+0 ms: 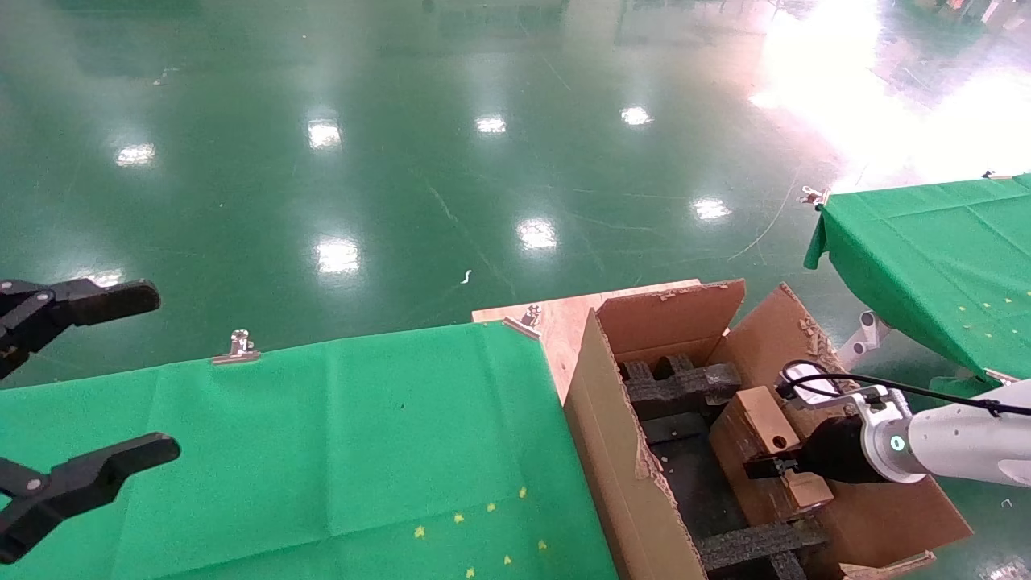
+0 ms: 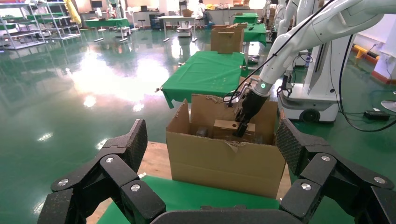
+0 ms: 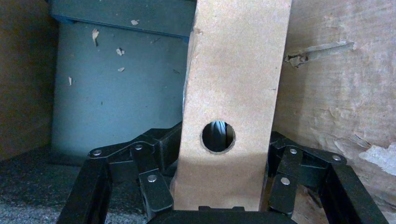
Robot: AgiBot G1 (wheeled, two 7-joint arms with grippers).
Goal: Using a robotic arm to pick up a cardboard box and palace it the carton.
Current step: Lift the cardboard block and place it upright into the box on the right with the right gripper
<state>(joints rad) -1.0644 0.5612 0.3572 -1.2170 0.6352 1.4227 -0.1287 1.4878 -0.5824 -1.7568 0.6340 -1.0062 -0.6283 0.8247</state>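
The small brown cardboard box (image 1: 761,420) with a round hole in its narrow side is inside the large carton (image 1: 612,451), close to the carton's right inner wall. My right gripper (image 1: 771,466), on the white arm with the green ring light, is shut on the box, one finger on each broad face. The right wrist view shows the box (image 3: 233,70) upright between my right gripper's jaws (image 3: 224,140), beside the carton wall (image 3: 331,93). The left wrist view shows the box (image 2: 225,126) inside the carton, behind its torn rim (image 2: 224,161). My left gripper (image 1: 161,374) is open and empty at the far left.
Black foam inserts (image 1: 685,385) lie in the carton. The carton stands on a wooden board (image 1: 560,322) next to a green-clothed table (image 1: 322,451) with metal clips (image 1: 239,346). A second green table (image 1: 934,258) is at the right. Shiny green floor lies beyond.
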